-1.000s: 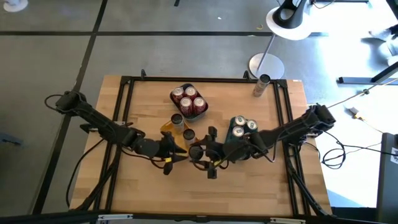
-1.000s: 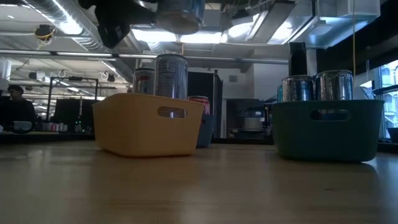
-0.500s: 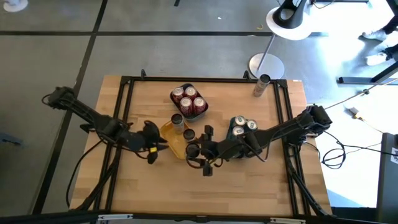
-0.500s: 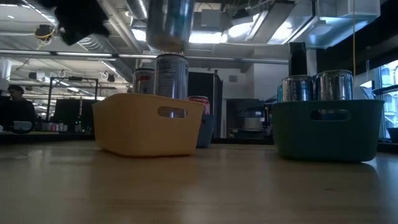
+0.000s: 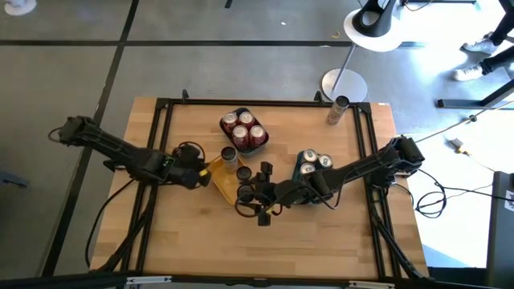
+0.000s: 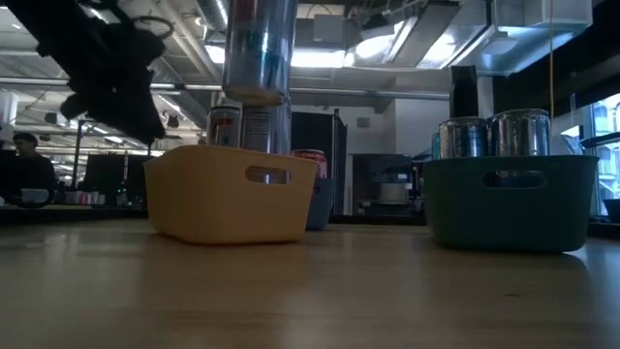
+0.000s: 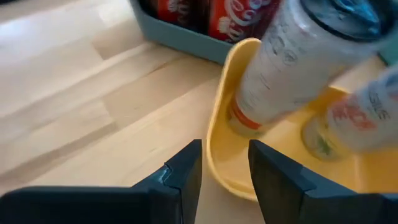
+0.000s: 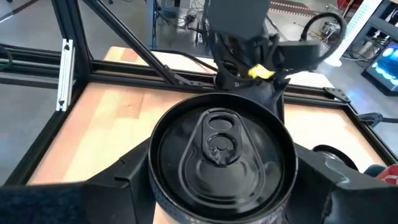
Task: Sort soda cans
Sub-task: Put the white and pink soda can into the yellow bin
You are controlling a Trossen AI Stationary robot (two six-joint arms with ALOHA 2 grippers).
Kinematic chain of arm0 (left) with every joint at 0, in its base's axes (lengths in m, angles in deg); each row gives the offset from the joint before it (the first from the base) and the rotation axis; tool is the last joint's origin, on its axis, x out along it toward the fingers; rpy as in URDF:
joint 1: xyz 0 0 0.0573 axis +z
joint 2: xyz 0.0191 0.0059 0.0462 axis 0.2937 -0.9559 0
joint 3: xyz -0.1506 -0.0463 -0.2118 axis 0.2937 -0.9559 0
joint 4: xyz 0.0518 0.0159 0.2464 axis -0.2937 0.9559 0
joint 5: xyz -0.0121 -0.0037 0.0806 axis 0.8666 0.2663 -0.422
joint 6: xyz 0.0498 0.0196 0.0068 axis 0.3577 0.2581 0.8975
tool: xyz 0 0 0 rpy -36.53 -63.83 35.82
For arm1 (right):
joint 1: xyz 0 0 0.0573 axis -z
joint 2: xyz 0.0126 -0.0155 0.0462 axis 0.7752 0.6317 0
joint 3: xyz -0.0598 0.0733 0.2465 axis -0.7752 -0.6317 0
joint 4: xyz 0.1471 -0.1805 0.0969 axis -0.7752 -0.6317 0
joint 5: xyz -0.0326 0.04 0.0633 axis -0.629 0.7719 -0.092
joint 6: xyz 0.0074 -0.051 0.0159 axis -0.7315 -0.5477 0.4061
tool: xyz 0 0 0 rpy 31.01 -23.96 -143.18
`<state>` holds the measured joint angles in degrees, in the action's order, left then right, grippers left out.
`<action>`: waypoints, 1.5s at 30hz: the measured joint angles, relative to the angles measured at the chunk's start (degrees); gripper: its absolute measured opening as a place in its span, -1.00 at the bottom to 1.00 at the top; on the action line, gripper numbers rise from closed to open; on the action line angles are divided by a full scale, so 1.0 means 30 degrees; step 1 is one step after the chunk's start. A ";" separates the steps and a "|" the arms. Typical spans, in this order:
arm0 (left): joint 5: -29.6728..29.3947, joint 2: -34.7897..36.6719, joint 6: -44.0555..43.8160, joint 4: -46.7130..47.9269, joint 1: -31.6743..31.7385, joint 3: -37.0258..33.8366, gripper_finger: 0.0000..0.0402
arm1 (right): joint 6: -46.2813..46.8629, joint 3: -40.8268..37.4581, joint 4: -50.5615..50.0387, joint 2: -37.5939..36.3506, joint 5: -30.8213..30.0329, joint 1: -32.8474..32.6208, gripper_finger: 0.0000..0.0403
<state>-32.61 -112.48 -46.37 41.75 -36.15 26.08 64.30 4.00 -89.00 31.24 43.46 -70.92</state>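
Observation:
My right gripper (image 5: 246, 183) is shut on a dark-topped soda can (image 8: 217, 143), which it holds over the yellow tray (image 5: 218, 178). In the low view this can (image 6: 257, 48) hangs above the tray's rim (image 6: 228, 160). A second can (image 5: 229, 154) stands upright on its base inside the tray. My left gripper (image 7: 225, 174) is open and touches nothing, just left of the tray's left edge (image 5: 197, 172). Red cans fill the blue tray (image 5: 245, 128), and silver cans stand in the teal tray (image 5: 313, 164). My right gripper pinches the can's side wall (image 8: 155, 186) near its top between the two fingers (image 8: 124, 171), one on each side. The fingers slant down at it from the table's right. The can is upright and lifted clear, its base (image 6: 254, 95) above the yellow tray.
One lone can (image 5: 337, 108) stands near the table's far right corner, beside a lamp base (image 5: 344, 84). A black frame (image 5: 161, 104) runs round the table. Bare wood (image 5: 273, 241) lies along the near side. A person (image 6: 24, 170) shows in the room behind.
My right gripper has carried the can a little toward the table's left and down, by the yellow tray. My left gripper has drawn away from the right gripper, toward the table's left and far edges, and now sits left of the tray.

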 joint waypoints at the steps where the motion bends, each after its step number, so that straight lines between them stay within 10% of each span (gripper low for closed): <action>1: 0.0048 -0.0054 -0.0173 -0.0301 0.0226 -0.0126 -0.39 | -0.0003 0.0000 -0.0015 0.0000 -0.0009 0.0000 0.22; 16: 0.1715 -0.0098 0.2654 -0.2583 0.2796 -0.1193 -0.37 | -0.0015 -0.0007 -0.0081 0.0000 -0.0002 0.0007 0.22; 28: 0.2589 -0.0211 0.4034 -0.3304 0.4244 -0.1186 0.07 | -0.0015 -0.0022 -0.0095 0.0000 0.0061 0.0000 0.22; 45: 0.6191 -0.2617 0.2285 -0.3243 0.4204 -0.1152 -0.13 | 0.0000 -0.0022 -0.0082 0.0000 0.0173 -0.0008 0.22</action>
<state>-14.03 -120.33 -39.52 32.02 -23.53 22.62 64.30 3.93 -89.25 31.24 43.98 -70.95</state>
